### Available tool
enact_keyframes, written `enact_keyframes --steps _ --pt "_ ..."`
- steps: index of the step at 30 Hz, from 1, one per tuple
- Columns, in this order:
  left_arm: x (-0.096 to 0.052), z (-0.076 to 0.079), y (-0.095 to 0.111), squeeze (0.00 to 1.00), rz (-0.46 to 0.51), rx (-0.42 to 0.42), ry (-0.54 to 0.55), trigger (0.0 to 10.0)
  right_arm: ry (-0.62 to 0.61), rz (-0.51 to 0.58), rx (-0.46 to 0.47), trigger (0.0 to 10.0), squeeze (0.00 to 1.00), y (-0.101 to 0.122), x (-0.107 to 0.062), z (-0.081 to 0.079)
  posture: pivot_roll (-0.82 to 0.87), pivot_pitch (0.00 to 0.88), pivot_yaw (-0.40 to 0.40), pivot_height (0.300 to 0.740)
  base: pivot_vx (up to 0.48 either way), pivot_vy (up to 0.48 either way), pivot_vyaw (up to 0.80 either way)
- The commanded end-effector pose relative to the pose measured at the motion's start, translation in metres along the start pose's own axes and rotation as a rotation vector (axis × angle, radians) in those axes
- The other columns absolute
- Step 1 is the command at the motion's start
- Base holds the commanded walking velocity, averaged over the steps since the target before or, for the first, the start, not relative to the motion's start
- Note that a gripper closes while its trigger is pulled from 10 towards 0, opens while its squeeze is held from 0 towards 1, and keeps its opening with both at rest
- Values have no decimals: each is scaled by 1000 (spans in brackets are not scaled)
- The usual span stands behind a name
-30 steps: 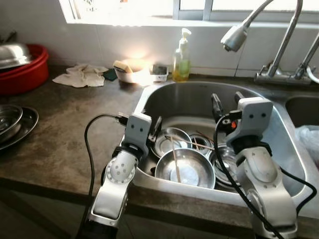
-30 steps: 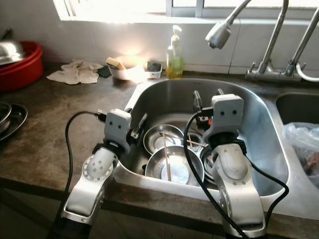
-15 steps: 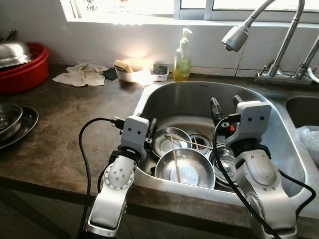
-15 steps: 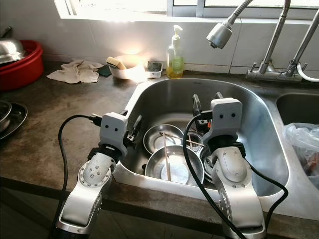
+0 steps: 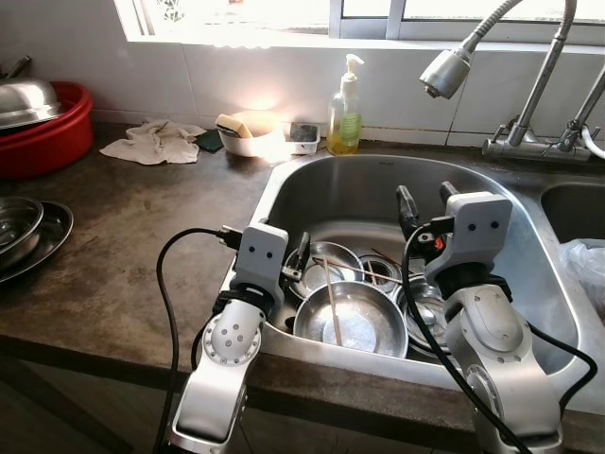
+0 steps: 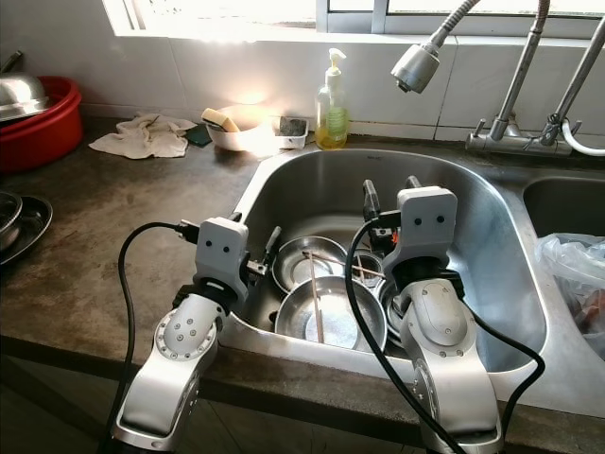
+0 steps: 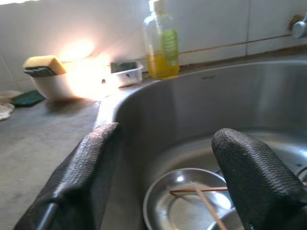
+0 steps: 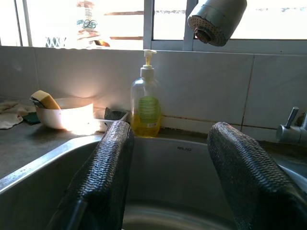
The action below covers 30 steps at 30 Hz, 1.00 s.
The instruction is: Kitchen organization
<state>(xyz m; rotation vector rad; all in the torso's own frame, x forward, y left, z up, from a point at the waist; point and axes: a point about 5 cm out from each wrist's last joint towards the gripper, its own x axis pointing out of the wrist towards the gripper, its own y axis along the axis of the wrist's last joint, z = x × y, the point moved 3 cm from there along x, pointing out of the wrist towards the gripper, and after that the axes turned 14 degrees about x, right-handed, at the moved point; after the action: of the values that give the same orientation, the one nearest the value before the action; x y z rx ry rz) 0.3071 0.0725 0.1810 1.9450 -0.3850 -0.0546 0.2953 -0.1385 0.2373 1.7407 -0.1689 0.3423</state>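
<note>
— Stainless steel is seen nearly everywhere: what lies in the sink (image 5: 529,284)?

— Several steel bowls (image 5: 352,323) are piled at its bottom (one near the front, others behind and to the right), and wooden chopsticks (image 5: 333,307) are laid across them. The left gripper (image 5: 297,257) is held at the sink's left rim, just over the nearest bowls; its fingers (image 7: 81,167) are spread apart and nothing is grasped. The chopsticks and a bowl are seen between them in the left wrist view.

— And the other arm?

— The right gripper (image 5: 422,200) is raised above the middle of the basin, its fingers (image 8: 103,167) also parted and empty. A soap bottle (image 8: 145,109) on the ledge behind the sink is framed between them, with the spray head of the faucet (image 8: 216,19) above.

— What is found on the counter (image 5: 123,236)?

— A white bowl with a sponge (image 5: 248,132) is set beside the soap bottle, a crumpled cloth (image 5: 155,144) lies further left, a red basin (image 5: 47,132) stands in the far left corner, and steel plates (image 5: 26,235) are stacked at the left edge.
</note>
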Motion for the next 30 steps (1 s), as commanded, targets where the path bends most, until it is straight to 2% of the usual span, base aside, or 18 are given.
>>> enact_keyframes --steps 1,3,6,16,18,19,22,23,25,26,28,29,30 --pt "-2 -5 4 1000 9 -42 32 10000 9 -8 7 10000 0 -1 -1 -2 19 28 -20 740 0 0 0" --pt "-1 -6 2 1000 -5 -53 41 10000 10 -7 7 10000 0 -1 -1 -2 19 27 -19 740 0 0 0" --pt "-1 -4 1 1000 -8 -20 21 10000 9 -7 5 10000 0 -1 -1 -2 19 27 -20 740 0 0 0" --pt "-3 -2 2 1000 -6 -25 22 10000 5 -11 8 10000 0 -2 -1 -1 20 38 -21 740 0 0 0" --pt "-3 0 0 1000 -21 0 9 10000 5 -12 10 10000 0 -2 -1 -2 20 41 -22 740 0 0 0" --pt "-3 1 0 0 -19 7 4 10000 5 -11 10 10000 0 -1 -1 -2 20 42 -22 740 0 0 0" --pt "-3 1 1 0 -12 13 2 9922 6 -10 11 10000 0 -1 0 -2 22 46 -24 740 0 0 0" --pt "-3 0 2 0 -10 11 11 0 6 -9 11 10000 0 -1 0 -2 22 46 -22 740 0 0 0" --pt "-3 0 2 0 -11 12 13 0 6 -9 10 10000 0 -1 0 -2 21 47 -23 740 0 0 0" --pt "-3 0 1 0 -22 11 6 4980 6 -9 11 10000 0 -1 0 -2 21 47 -23 740 0 0 0" --pt "-3 1 0 0 -31 11 0 4980 6 -9 11 10000 0 -1 0 -2 21 47 -23 740 0 0 0" --pt "-3 1 0 0 -29 20 -1 10000 7 -10 11 10000 0 -1 0 -2 25 48 -23 740 0 0 0" --pt "-3 1 0 0 -29 20 -1 10000 7 -10 11 10000 0 -1 0 -2 25 48 -23 740 0 0 0"
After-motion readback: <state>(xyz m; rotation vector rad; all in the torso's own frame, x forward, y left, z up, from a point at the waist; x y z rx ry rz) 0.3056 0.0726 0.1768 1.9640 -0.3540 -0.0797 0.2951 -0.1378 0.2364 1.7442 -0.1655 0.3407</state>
